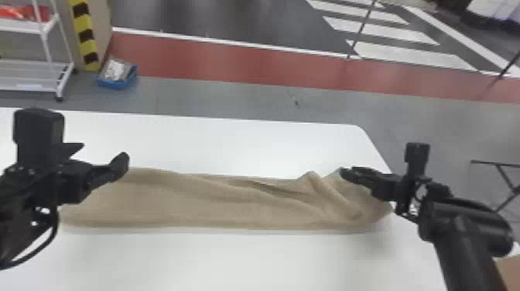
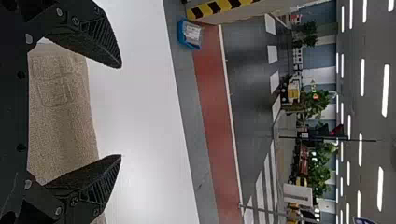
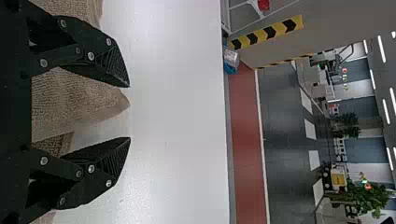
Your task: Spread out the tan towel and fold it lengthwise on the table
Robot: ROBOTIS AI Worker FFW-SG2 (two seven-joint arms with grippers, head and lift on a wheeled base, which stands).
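Note:
The tan towel point(image 1: 216, 205) lies as a long strip across the white table, fairly smooth at its left and rumpled at its right end. Over its left end is my left gripper point(image 1: 120, 166). In the left wrist view the left gripper point(image 2: 120, 112) is open, with towel point(image 2: 63, 112) behind the gap between its fingers. My right gripper point(image 1: 344, 173) is at the towel's raised folds near the right end. The right wrist view has the right gripper point(image 3: 130, 112) open, a pointed towel corner point(image 3: 109, 102) lying between its spread fingers, not pinched.
The white table point(image 1: 232, 259) extends in front of and behind the towel, with its rounded far right corner beyond. On the floor past it are a blue bin point(image 1: 116, 79) and a white wheeled rack point(image 1: 35, 69).

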